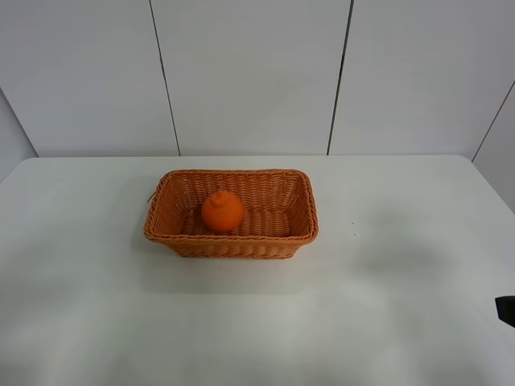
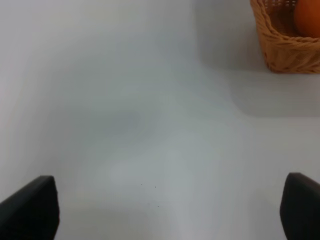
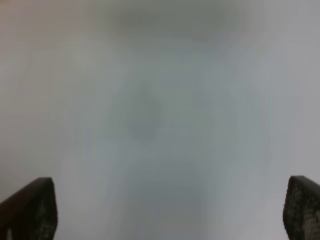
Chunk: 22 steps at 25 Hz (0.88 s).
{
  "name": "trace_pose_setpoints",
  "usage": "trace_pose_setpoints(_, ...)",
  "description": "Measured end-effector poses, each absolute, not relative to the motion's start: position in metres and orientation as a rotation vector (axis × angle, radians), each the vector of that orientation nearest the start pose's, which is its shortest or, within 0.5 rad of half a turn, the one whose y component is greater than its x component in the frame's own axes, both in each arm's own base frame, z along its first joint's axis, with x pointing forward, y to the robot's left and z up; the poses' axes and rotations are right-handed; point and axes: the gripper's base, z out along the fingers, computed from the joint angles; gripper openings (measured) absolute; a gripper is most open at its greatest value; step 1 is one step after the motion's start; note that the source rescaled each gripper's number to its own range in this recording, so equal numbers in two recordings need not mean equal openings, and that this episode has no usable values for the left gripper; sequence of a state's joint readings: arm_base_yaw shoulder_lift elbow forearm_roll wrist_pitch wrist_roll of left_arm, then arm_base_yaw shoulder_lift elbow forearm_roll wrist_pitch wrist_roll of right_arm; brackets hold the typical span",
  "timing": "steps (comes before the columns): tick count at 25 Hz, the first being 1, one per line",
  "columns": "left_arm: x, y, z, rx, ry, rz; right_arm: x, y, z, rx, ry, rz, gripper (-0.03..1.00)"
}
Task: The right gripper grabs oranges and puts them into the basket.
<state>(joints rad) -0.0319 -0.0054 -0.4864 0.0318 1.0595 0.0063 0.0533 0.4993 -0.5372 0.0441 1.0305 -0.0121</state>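
The orange [image 1: 222,211] lies inside the wicker basket [image 1: 179,238], left of its middle, on the white table. A corner of the basket [image 2: 282,50] with the orange [image 2: 307,17] in it also shows in the left wrist view. My right gripper [image 3: 170,212] is open and empty, its fingertips [image 3: 32,210] wide apart over bare table; a small black part of the right arm [image 1: 507,310] shows at the right edge of the exterior view. My left gripper [image 2: 170,212] is open and empty, some way from the basket, and out of the exterior view.
The white table [image 1: 386,305] runs to a white panelled wall [image 1: 249,72] at the back. The right wrist view is blurred and shows only the table surface.
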Motion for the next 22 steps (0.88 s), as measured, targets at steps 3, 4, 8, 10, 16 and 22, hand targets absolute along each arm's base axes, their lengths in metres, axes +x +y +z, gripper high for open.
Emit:
trace_pose_setpoints(3,-0.004,0.003,0.274,0.038,2.051,0.022,0.048,0.006,0.272,-0.069,2.349,0.076,1.00)
trace_pose_setpoints(4,-0.004,0.003,0.274,0.038,2.051,0.022,0.042,0.006,0.274,-0.069,2.310,0.076,1.00)
trace_pose_setpoints(8,-0.004,0.003,0.274,0.038,2.051,0.022,0.019,0.004,0.278,-0.068,2.157,0.075,1.00)
trace_pose_setpoints(10,-0.004,0.003,0.274,0.038,2.051,0.022,0.009,0.004,0.279,-0.067,2.090,0.075,1.00)
trace_pose_setpoints(16,-0.004,0.003,0.274,0.038,2.051,0.022,-0.004,0.003,0.279,-0.067,2.009,0.070,1.00)
trace_pose_setpoints(22,-0.004,0.003,0.274,0.038,2.051,0.022,-0.004,0.003,0.279,-0.067,2.009,0.070,1.00)
